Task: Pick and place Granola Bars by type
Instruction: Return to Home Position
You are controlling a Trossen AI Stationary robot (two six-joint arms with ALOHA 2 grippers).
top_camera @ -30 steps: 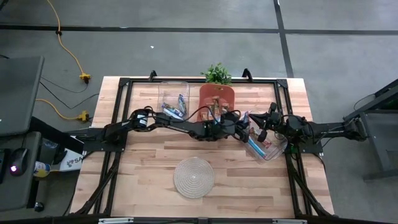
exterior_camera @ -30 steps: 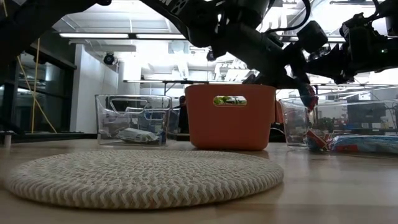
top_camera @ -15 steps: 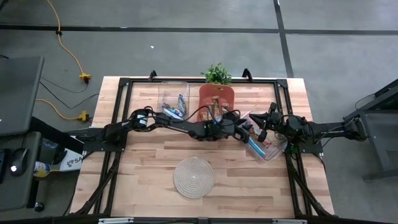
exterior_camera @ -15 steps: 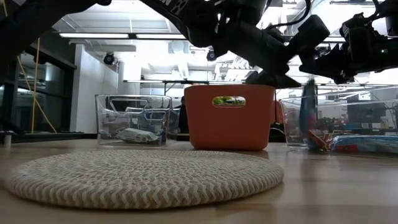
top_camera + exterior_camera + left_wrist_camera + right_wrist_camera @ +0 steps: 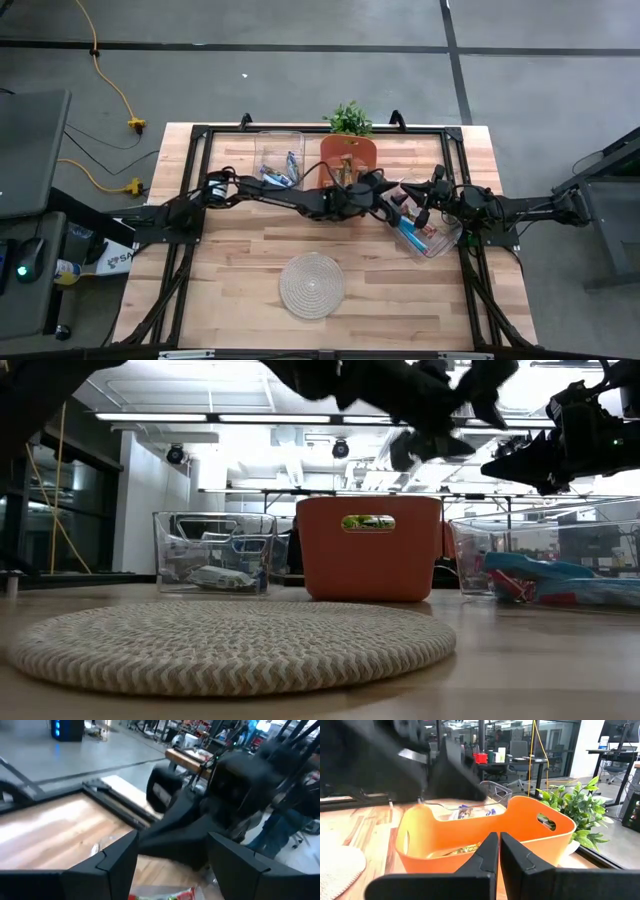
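My left claw (image 5: 172,842), fingers apart, empty, by right bin (image 5: 470,555); right claw (image 5: 498,837) pinched together, close by. Risk: homing swing clips it.

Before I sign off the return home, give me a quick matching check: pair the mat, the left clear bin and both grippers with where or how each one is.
Column one:
1. woven mat
2. left clear bin
3. left gripper
4. right gripper

Column two:
A. fingers shut, facing the orange bin
B. fingers open, nothing between them
C. back left of the table, blue-wrapped bars inside
D. near the table's front edge, nothing on it

Pairs: 1-D, 2-C, 3-B, 4-A.
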